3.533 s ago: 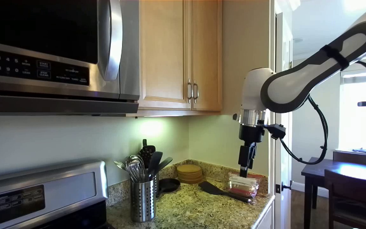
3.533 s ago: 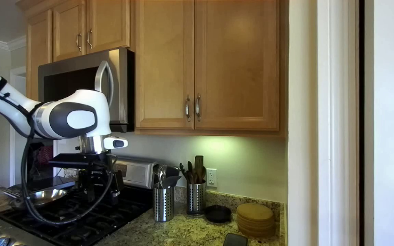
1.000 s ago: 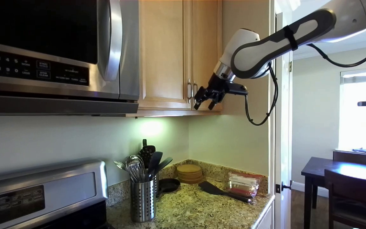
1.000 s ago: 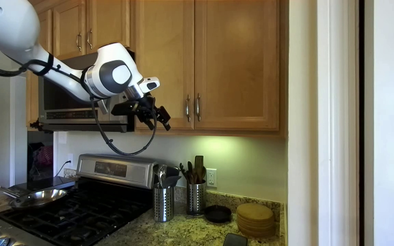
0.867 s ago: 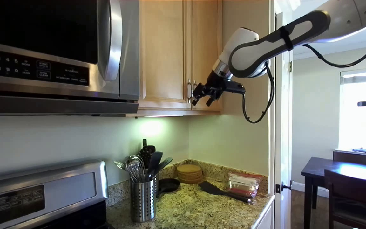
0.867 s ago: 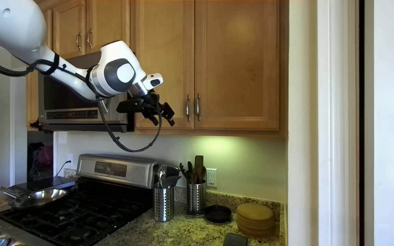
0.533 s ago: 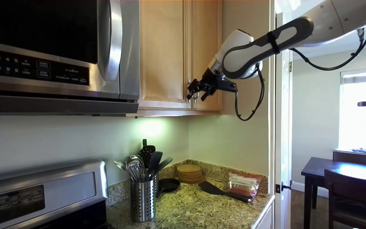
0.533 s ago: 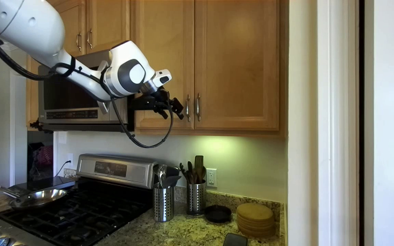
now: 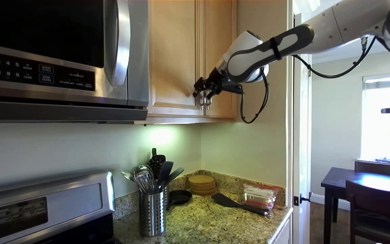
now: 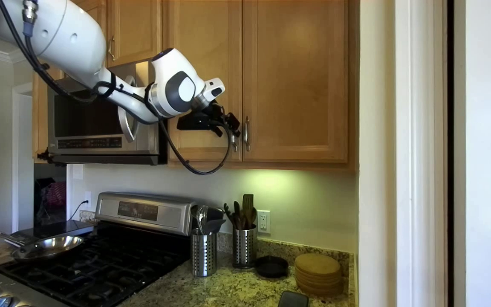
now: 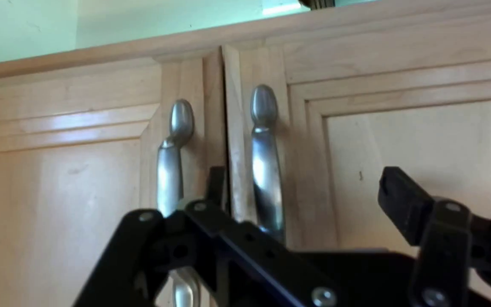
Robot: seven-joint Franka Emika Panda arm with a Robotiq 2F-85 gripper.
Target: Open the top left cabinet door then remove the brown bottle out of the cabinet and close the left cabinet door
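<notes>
Gripper [image 11: 307, 185], fingers [image 11: 403, 204] spread, just in front of the top left cabinet door [image 10: 216, 51], closed in both exterior views; the wrist view shows me that door's handle [image 11: 266, 166] between the fingers.

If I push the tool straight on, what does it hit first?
Probably the top left cabinet door: its handle appears between the fingers of the open tool, though the remaining depth is unclear.

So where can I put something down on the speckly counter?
In an exterior view, the speckled granite counter has a bare patch between the front perforated steel utensil holder and the long black spatula. Behind those it's crowded: a small round black pan, stacked round tan discs and a clear red-edged plastic packet.
</notes>
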